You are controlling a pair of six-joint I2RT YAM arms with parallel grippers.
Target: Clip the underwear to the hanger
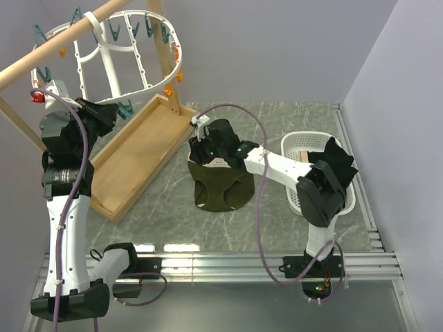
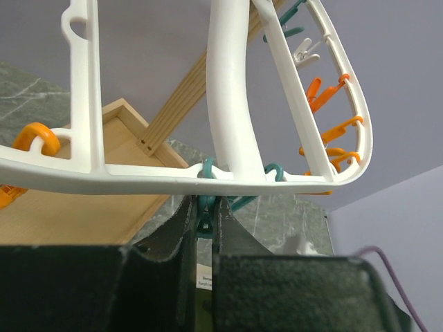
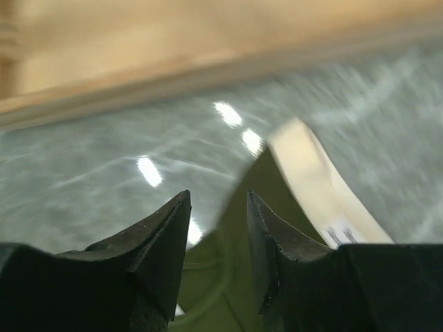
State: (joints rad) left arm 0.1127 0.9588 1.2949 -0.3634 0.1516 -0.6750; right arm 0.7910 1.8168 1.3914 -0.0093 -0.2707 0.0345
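The hanger (image 1: 128,52), a white oval frame with teal and orange clothespins, hangs from the wooden pole at the back left. It also fills the left wrist view (image 2: 228,104). My left gripper (image 1: 114,114) is raised at its lower rim. It is shut (image 2: 204,204) on a teal clothespin (image 2: 203,218) that hangs from the rim. The olive-green underwear (image 1: 220,190) lies flat on the table in the middle. My right gripper (image 1: 201,149) is open over its far edge. In the right wrist view the gripper (image 3: 216,200) stands just above the underwear (image 3: 235,277) and its beige lining (image 3: 311,180).
A wooden tray stand (image 1: 138,155) with a slanted pole (image 1: 62,45) stands at the back left under the hanger. A white basket (image 1: 297,138) at the right holds a black garment (image 1: 336,162). The right arm reaches across the table's middle.
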